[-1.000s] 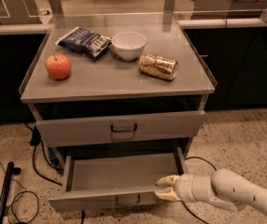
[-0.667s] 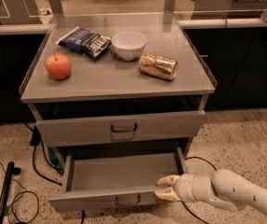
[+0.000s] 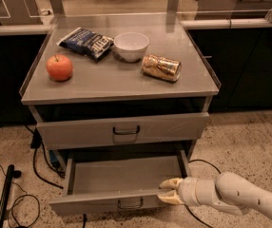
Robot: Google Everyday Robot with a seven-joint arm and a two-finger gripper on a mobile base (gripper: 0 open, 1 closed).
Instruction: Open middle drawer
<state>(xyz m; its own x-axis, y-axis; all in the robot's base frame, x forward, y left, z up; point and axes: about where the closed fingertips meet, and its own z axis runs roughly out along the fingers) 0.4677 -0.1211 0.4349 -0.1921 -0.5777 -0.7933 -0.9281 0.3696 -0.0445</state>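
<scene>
One middle drawer (image 3: 126, 177): pulled out, tray showing, under shut upper drawer (image 3: 126, 129); unchanged vs 0.7 s ago.
Gripper (image 3: 170, 191): same spot, fingers slightly apart, touching drawer front's right end.

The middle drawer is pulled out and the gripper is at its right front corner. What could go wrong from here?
1. The gripper is at the right end of the middle drawer's front, away from the handle. A pull from there may skew the drawer and jam it.
2. The drawer looks far out already. More pulling might bring it off its slides.
3. A cable lies on the floor near the arm and could snag.
</scene>
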